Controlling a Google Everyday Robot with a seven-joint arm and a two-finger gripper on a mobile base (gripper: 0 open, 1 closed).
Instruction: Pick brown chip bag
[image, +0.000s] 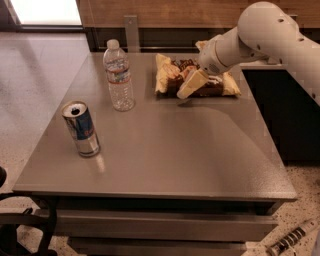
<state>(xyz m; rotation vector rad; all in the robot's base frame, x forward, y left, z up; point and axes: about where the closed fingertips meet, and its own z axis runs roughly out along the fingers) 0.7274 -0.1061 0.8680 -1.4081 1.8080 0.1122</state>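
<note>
Brown chip bag (212, 90): is it picked up yet?

— No. It lies flat at the far right of the surface (165, 150), not lifted as far as I can see.

— And the tool?

— The tool (192, 84) is down over the middle of the brown chip bag, touching it or just above. It is open.

— So what is done?

— I judge the reach is still under way. Closing on the bag and lifting it remain.

— Anything in the way?

— The water bottle (119, 75) stands near the bag, on the side away from the arm. The energy drink can (81, 128) is well apart, toward the front.
</note>
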